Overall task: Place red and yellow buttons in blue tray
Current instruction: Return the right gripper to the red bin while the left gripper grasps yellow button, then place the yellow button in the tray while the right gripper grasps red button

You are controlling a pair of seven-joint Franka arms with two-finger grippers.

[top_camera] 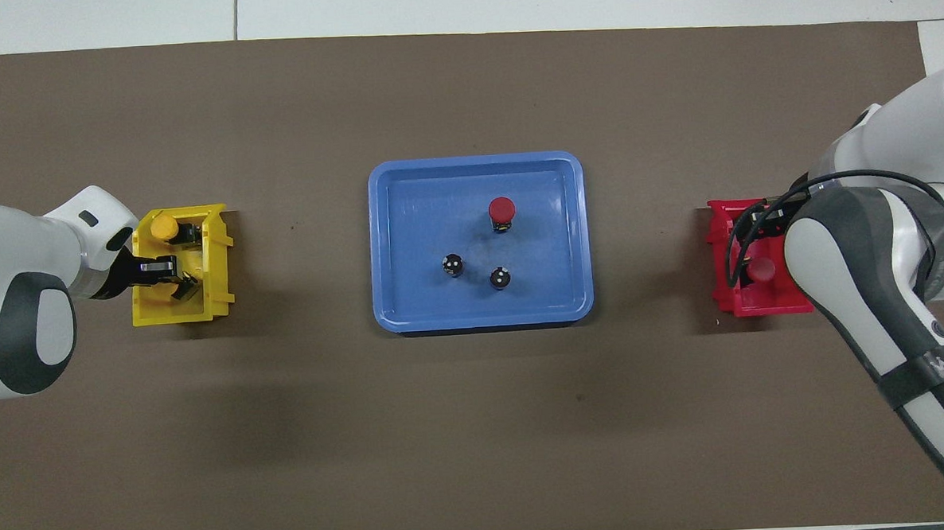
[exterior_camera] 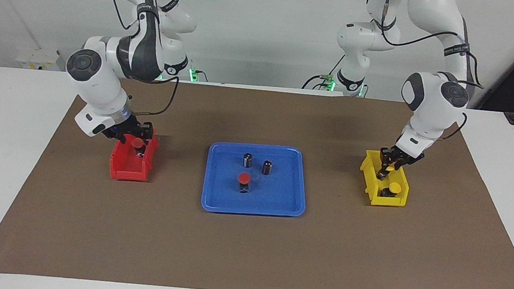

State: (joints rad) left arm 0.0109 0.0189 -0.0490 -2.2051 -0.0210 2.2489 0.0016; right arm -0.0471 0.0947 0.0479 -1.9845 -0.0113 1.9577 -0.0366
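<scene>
The blue tray (exterior_camera: pixel 280 198) (top_camera: pixel 422 211) lies mid-table. One red button (exterior_camera: pixel 244 178) (top_camera: pixel 501 209) stands in it. A second red button (exterior_camera: pixel 137 142) (top_camera: pixel 761 268) is in the small red bin (exterior_camera: pixel 127 170) (top_camera: pixel 749 307). My right gripper (exterior_camera: pixel 138 147) (top_camera: pixel 757 236) is still above that bin, coming down toward this button. One yellow button (exterior_camera: pixel 392 189) (top_camera: pixel 164 227) lies on its side in the small yellow bin (exterior_camera: pixel 387 201) (top_camera: pixel 210 252). My left gripper (exterior_camera: pixel 386 169) (top_camera: pixel 174 278) is down in that bin, over the second yellow button, which is mostly hidden.
Two dark capless cylinders (exterior_camera: pixel 247 159) (exterior_camera: pixel 267 167) stand in the tray, nearer to the robots than the red button. A brown mat (exterior_camera: pixel 247 255) covers the table. The red bin is toward the right arm's end, the yellow bin toward the left arm's end.
</scene>
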